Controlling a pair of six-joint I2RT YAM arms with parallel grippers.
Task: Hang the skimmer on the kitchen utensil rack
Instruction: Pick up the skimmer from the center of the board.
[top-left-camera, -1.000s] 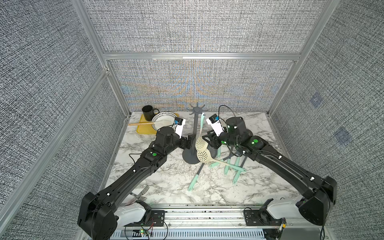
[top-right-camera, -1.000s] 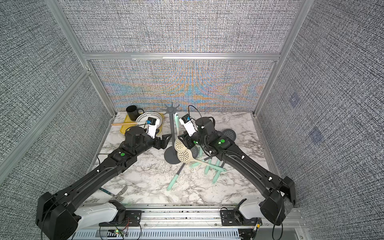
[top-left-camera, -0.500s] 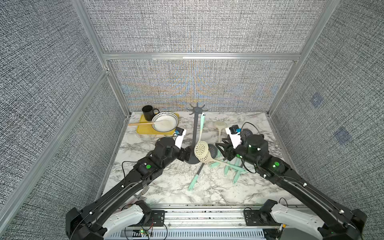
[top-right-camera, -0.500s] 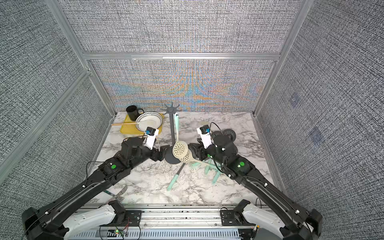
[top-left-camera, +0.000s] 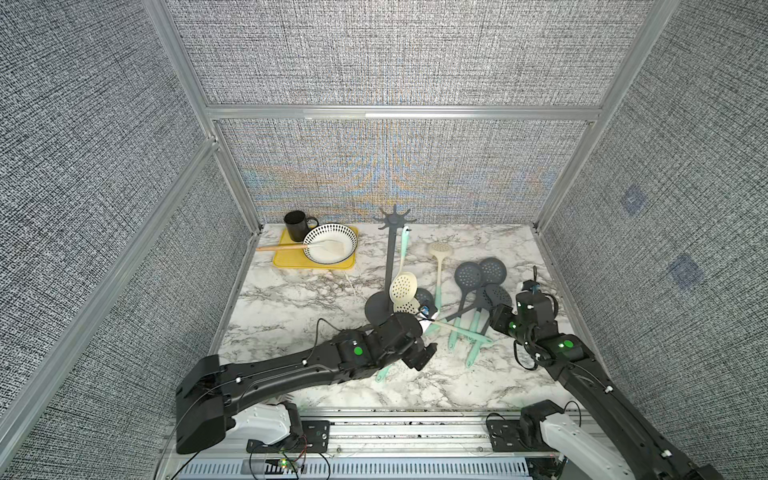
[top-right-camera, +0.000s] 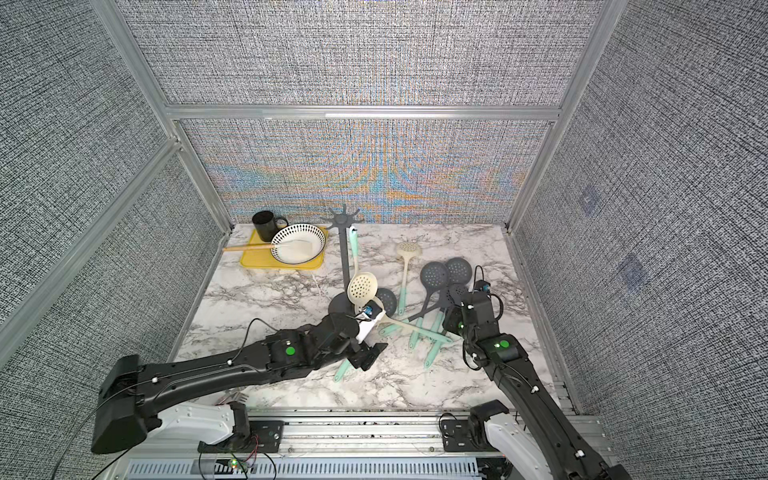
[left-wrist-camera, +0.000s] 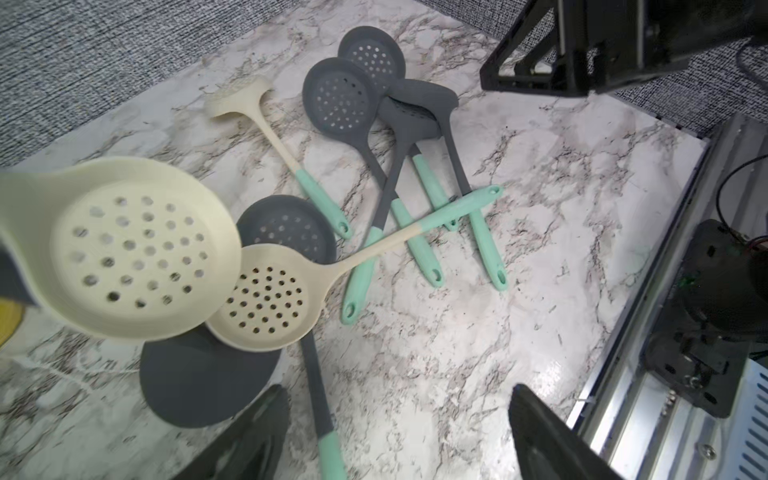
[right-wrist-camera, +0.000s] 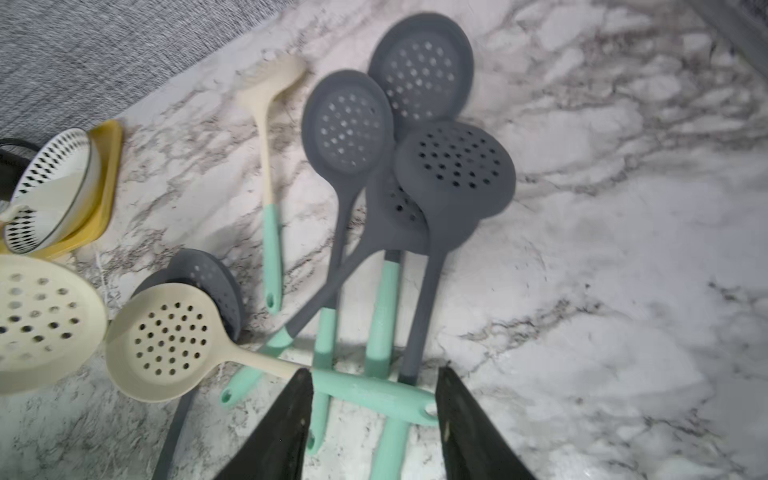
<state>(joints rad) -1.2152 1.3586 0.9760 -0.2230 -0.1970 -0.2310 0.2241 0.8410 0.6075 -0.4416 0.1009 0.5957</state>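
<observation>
Left gripper (left-wrist-camera: 395, 399) wide open, empty; right gripper (right-wrist-camera: 376, 374) half open over handle of loose cream skimmer (right-wrist-camera: 166, 340). White marble counter (top-left-camera: 291, 299), grey woven walls (top-left-camera: 374, 54), aluminium frame (top-left-camera: 399, 113).

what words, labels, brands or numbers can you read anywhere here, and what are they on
No text can be read in any view.
black mug, bowl and yellow tray: no print; the bowl's rim bears only a black pattern, not letters.
hanging cream skimmer and kitchen utensil rack: no marks showing.
white block on the left arm's wrist: too small to tell whether it is marked.
</observation>
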